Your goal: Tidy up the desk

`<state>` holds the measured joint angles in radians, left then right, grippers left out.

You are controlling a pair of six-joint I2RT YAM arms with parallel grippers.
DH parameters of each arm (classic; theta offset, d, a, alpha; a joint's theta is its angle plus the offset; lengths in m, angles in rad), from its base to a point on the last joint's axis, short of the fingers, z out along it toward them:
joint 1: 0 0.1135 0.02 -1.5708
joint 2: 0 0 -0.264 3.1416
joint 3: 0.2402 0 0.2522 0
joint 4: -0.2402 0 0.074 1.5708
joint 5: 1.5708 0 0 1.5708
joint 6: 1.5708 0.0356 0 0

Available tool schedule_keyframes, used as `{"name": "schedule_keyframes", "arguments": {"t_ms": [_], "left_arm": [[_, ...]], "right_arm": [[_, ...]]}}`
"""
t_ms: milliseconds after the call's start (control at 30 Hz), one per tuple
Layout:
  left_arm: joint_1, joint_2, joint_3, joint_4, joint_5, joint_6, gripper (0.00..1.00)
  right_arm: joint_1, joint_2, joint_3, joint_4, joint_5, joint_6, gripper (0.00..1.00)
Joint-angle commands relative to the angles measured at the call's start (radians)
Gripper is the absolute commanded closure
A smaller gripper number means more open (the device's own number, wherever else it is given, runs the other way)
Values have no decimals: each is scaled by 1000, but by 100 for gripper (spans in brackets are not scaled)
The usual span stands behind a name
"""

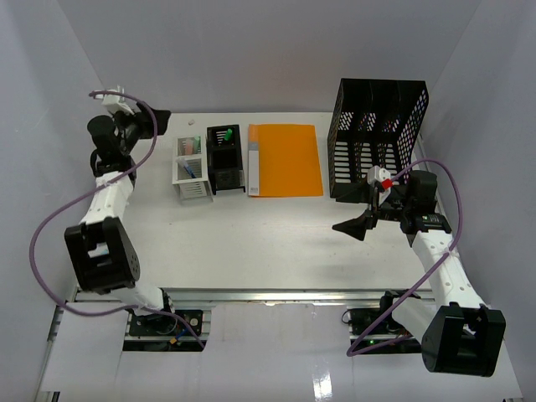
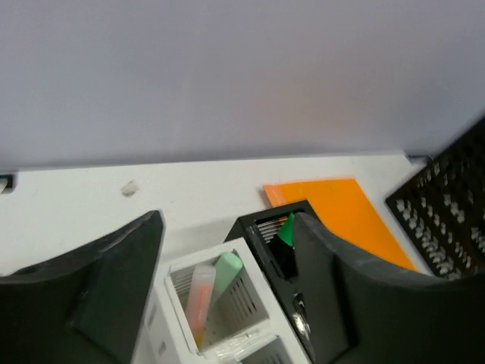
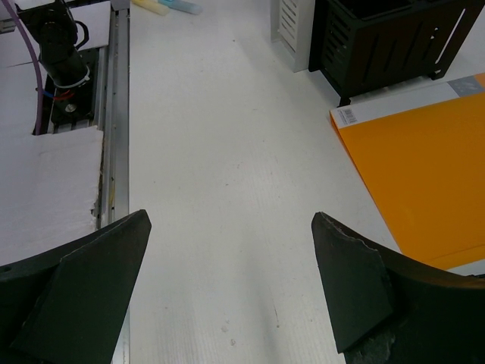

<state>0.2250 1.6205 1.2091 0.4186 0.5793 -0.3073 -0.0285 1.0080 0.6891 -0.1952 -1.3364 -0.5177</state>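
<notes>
The white desk has a metal rail along its front edge. At the back stand a white organizer, a black organizer, a flat orange folder and a black mesh file rack. My left gripper is open and empty, raised at the back left. In its wrist view the left gripper points toward the white organizer, which holds an orange highlighter and a green one. My right gripper is open and empty over bare desk.
The black organizer holds a green-capped marker. The right wrist view shows the folder, both organizers and the rail. Small yellow and blue items lie at that view's top edge. White walls enclose the desk.
</notes>
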Motion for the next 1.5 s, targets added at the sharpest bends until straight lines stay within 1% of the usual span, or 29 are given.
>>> {"name": "schedule_keyframes", "arguments": {"t_ms": [0, 67, 133, 200, 267, 333, 367, 433, 600, 733, 900, 1000, 1067, 1167, 1367, 1467], "left_arm": [[27, -219, -142, -361, -538, -221, 13], [34, -282, -185, -534, -656, -323, 8], [36, -328, -210, -662, -739, -405, 3], [36, -383, -239, -835, -839, -539, 2], [36, -410, -241, -1028, -967, -706, 2], [36, -413, -241, -1168, -1034, -825, 2], [36, -411, -247, -1226, -1058, -887, 2], [36, -403, -268, -1275, -1079, -953, 5], [67, -352, -318, -1339, -1107, -1090, 11], [142, -351, -385, -1292, -1094, -1116, 14], [206, -315, -398, -1250, -1132, -1095, 15], [245, -282, -401, -1169, -1121, -1048, 18], [261, -251, -387, -1164, -1113, -1043, 19], [268, -185, -354, -1164, -1101, -1042, 21], [289, -116, -323, -1146, -1066, -1050, 26], [293, -79, -296, -1135, -1067, -1035, 30]], "right_arm": [[-5, -11, 12, -19, -3, -25, 7], [-5, -12, 11, -20, -2, -24, 6], [-5, -9, 10, -20, 2, -24, 6], [-5, -7, 8, -21, 6, -24, 7], [-5, -4, 7, -18, 9, -25, 6], [-5, 1, 4, -17, 11, -25, 7], [-5, 2, 3, -14, 17, -25, 6], [-5, 9, 1, -15, 29, -26, 7], [-15, 28, -2, -15, 51, -33, 7], [-29, 37, -5, -15, 52, -35, 7], [-33, 53, -5, -15, 52, -34, 7], [-34, 58, -5, -13, 52, -33, 7], [-38, 60, -5, -13, 51, -33, 7], [-46, 61, -5, -15, 48, -33, 7], [-58, 64, -3, -15, 43, -30, 7], [-65, 64, -3, -15, 38, -28, 7]]}}
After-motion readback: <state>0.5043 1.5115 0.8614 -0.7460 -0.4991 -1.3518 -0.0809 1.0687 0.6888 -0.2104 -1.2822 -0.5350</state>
